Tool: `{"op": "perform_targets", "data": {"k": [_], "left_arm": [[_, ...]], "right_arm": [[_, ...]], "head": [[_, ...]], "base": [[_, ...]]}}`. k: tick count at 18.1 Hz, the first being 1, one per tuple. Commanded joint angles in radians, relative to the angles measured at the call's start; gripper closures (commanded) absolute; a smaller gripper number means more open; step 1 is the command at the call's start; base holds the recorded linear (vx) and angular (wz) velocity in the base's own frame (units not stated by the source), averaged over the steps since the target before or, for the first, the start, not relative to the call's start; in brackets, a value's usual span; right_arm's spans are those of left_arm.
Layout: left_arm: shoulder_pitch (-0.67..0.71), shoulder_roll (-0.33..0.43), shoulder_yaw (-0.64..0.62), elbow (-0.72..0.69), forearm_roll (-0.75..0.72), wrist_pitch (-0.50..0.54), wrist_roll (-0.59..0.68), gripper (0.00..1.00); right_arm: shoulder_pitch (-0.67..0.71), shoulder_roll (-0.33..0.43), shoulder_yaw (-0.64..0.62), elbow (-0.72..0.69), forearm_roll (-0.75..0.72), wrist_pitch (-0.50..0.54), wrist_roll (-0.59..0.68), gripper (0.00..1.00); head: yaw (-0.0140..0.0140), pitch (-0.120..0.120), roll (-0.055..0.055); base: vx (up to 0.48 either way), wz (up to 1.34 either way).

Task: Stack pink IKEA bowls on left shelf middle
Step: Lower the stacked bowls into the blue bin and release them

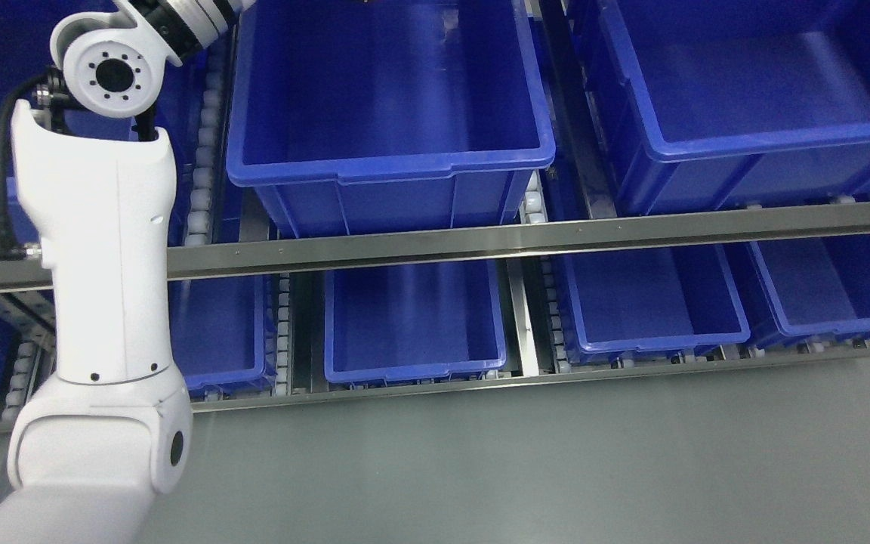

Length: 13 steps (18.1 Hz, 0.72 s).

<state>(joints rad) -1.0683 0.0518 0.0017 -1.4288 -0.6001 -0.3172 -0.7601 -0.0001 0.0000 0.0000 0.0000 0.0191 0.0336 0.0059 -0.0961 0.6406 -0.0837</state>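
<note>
My left arm [103, 287] rises from the lower left corner, white and jointed, and bends at a round wrist joint [114, 75] near the top left. Beyond that joint the arm runs out past the top edge, so the left hand is out of the picture. No pink bowl shows anywhere in the head view. The right arm does not appear.
A large blue bin [390, 113] sits on the upper shelf level at the middle, another blue bin [752, 91] to its right. Below a steel rail [526, 238] stand more blue bins [412, 325] [650, 310] [835, 287] on roller tracks. Grey floor [518, 468] fills the foreground.
</note>
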Motion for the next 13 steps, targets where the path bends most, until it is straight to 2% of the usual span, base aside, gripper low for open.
{"op": "perform_targets", "data": {"k": [1,4,7,10,13], "left_arm": [[-0.022,0.123,-0.094,0.117,-0.001,0.007,-0.004,0.94],[0.019,0.207,-0.098,0.117,0.0,0.032,-0.123,0.93],[0.051,0.264,-0.095,0.117,0.003,0.032,-0.143,0.92],[0.096,0.26,-0.098,0.114,0.01,0.03,-0.208,0.91],[0.103,0.241,-0.123,0.114,0.01,0.03,-0.22,0.89]], "right_arm": [[0.029,-0.017,-0.011,-0.034,-0.019,0.0,0.0,0.0],[0.029,-0.017,-0.011,-0.034,-0.019,0.002,0.0,0.0],[0.029,-0.017,-0.011,-0.034,-0.019,0.0,0.0,0.0],[0.029,-0.017,-0.011,-0.034,-0.019,0.002,0.0,0.0],[0.029,-0.017,-0.011,-0.034,-0.019,0.0,0.0,0.0]], "head": [[0.0,0.0,0.0],[0.0,0.0,0.0],[0.0,0.0,0.0],[0.0,0.0,0.0],[0.0,0.0,0.0]], "base": [[0.28,-0.12],[0.255,-0.14],[0.225,-0.13],[0.14,-0.09],[0.094,-0.04]]}}
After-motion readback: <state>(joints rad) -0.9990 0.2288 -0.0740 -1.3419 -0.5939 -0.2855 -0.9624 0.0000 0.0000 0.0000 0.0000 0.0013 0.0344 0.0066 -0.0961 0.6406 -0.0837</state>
